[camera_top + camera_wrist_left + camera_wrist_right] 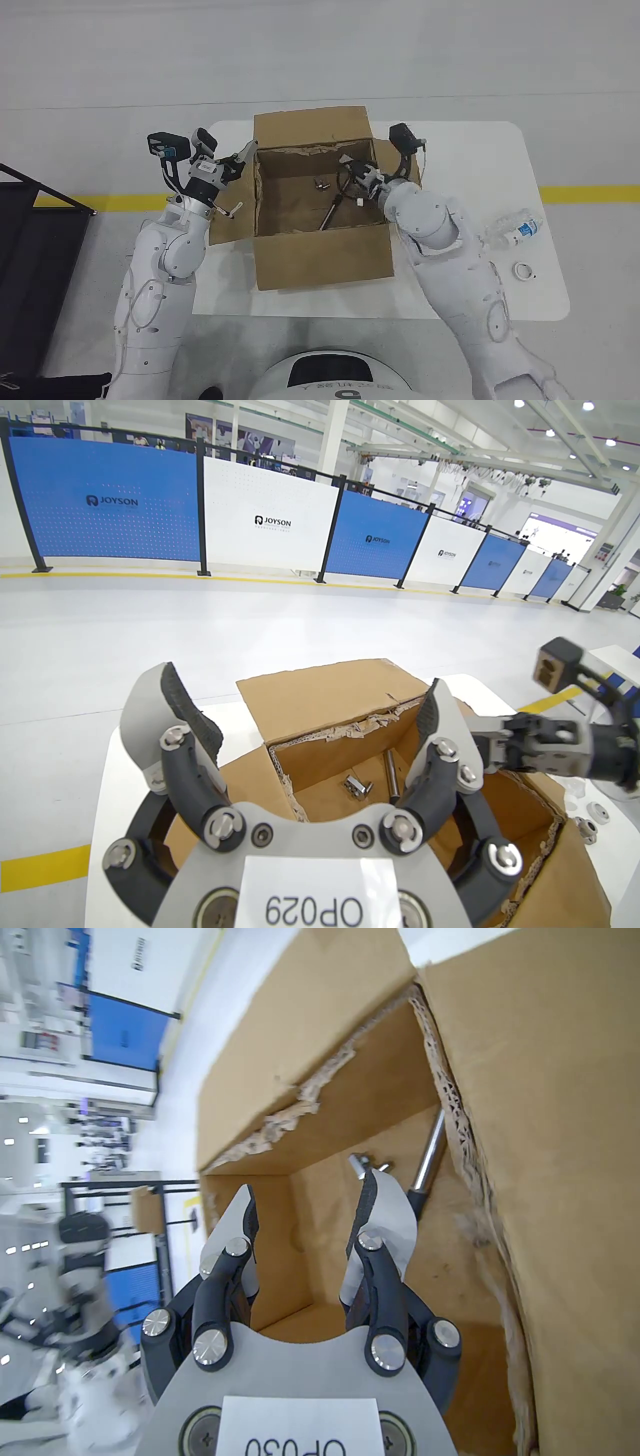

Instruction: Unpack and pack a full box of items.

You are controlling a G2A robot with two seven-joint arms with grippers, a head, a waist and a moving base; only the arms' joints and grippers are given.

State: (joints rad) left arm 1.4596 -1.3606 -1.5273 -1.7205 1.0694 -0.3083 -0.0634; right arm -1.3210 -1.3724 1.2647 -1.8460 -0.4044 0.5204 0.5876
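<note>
One cardboard box [318, 258] stands open in the middle of the white tabletop [470, 150], all four flaps folded outward and its torn edges ragged.

Inside the box, count of two:
- one metal rod with a dark handle [333, 212] [390, 772] [431, 1148], lying on the box floor, slanting across the middle.
- one small metal fitting [320, 183] [357, 787] [358, 1161], on the floor toward the far wall and apart from the rod.

Outside the box, on the tabletop to my right:
- one clear plastic bottle [514, 230], lying on its side.
- one small white ring [523, 269], nearer to me than the bottle.
- My left wrist view has two small round silvery pieces [597, 812] beyond the box's right flap. I cannot tell whether one of them is the ring.

Left jaws: spread wide, released, nothing between them. They sit at the box's left wall. One finger [175, 700] is at the box's far left corner and the other [434, 712] is out to the left, beyond the flap. I see no contact with the cardboard.

Right jaws: parted about halfway, empty. They are above the box opening. One fingertip [372, 1188] lines up just short of the small metal fitting. The other finger [246, 1215] is clear of everything.
</note>
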